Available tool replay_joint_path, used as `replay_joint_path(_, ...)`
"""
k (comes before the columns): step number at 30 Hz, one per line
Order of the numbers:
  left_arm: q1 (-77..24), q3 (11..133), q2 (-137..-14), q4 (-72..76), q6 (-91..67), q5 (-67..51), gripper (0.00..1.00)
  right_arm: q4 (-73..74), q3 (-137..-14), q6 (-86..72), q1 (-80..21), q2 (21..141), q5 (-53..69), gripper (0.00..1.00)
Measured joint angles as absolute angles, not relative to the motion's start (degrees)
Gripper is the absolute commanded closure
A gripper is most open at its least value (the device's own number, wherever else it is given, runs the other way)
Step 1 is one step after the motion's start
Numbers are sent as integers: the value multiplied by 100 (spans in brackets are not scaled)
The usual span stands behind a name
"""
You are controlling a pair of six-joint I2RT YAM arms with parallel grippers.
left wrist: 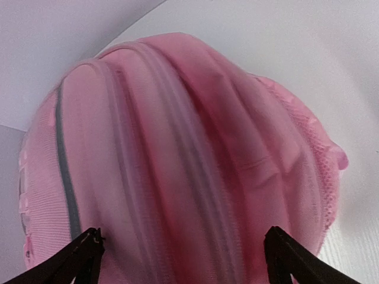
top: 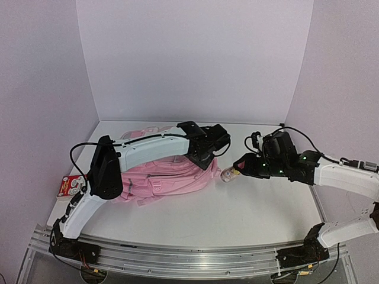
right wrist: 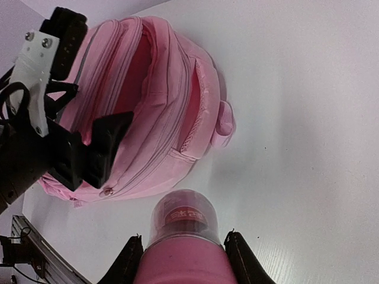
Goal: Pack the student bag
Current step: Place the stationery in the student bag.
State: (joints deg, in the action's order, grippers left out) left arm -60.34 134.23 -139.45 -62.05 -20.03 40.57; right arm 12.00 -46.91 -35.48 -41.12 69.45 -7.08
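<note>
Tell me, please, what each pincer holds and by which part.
The right pincer grips the pink bottle by its body; the left pincer is open, holding nothing.

1. I get bright, even, diffuse light; the table [top: 260, 207] carries only faint, soft-edged shadows.
2. My left wrist view is blurred, the student bag [left wrist: 189, 148] too close to focus.
3. The pink bottle [right wrist: 185, 236] looks soft near my right lens.

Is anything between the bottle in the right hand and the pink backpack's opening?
Only bare white table lies between the pink clear-capped bottle and the soft light-pink fabric backpack, but the open left hand hangs across its opening.
</note>
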Motion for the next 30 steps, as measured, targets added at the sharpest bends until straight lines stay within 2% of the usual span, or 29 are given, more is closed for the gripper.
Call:
replay_joint_path(2, -5954, 13422, -13895, -6391, -2213, 4201, 35, 1202, -4712, -3548, -4112, 7011, -704, 100)
replay_joint_path(5, -5868, 13355, -13799, -6470, -2513, 4299, 72, 1197, -4789, -3546, -4112, 7172, -671, 100)
replay_joint_path(7, -5866, 13286, -13715, -6553, -2715, 4372, 91, 1178, -4878, -3546, -4112, 7329, -616, 100)
replay_joint_path(8, -5867, 13259, -13668, -6610, -2787, 4412, 97, 1165, -4932, -3546, -4112, 7411, -586, 100)
replay_joint_path(9, -5861, 13216, -13605, -6666, -2882, 4443, 100, 1131, -4985, -3546, -4112, 7490, -561, 100)
replay_joint_path(18, -5594, 12240, -12315, -6118, -2966, 3897, 100, 554, -6070, -3706, -4112, 8619, 28, 100)
replay_joint_path(23, -5282, 11319, -11148, -5407, -3020, 3311, 100, -201, -6810, -4200, -4112, 9531, 733, 100)
replay_joint_path(27, -5170, 10947, -10672, -5139, -3089, 3034, 100, -677, -7674, -4724, -4115, 10550, 1199, 100)
replay_joint_path(28, -5168, 10923, -10654, -5102, -3119, 2994, 100, -781, -7979, -4857, -4118, 10850, 1314, 97)
replay_joint_path(30, -5174, 10845, -10654, -5001, -3168, 2923, 100, -965, -8617, -5096, -4146, 11450, 1520, 80)
